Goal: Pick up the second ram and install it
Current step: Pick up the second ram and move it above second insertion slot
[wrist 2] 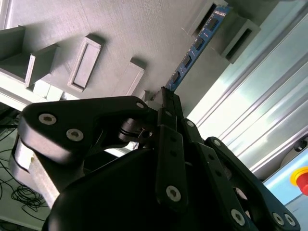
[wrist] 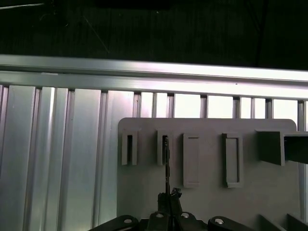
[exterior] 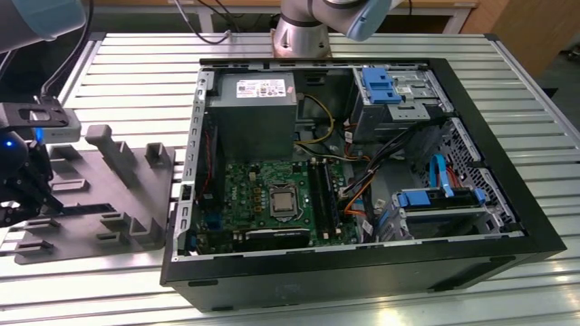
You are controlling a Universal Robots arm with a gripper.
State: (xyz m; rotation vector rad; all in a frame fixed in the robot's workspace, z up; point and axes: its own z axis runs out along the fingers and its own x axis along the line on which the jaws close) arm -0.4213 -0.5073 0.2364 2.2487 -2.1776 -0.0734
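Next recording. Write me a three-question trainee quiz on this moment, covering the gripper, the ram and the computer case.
1. True or false: the second ram is already seated in the motherboard.
2. What is the gripper closed on? A) a blue cable B) one end of the second ram C) nothing
3. Fill in: the ram's far end is held above the slots of the grey ____.
Key: 1 false; 2 B; 3 fixture tray.

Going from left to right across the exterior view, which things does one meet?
Pincer gripping the second ram → grey holder tray → power supply → lower blue drive bracket.
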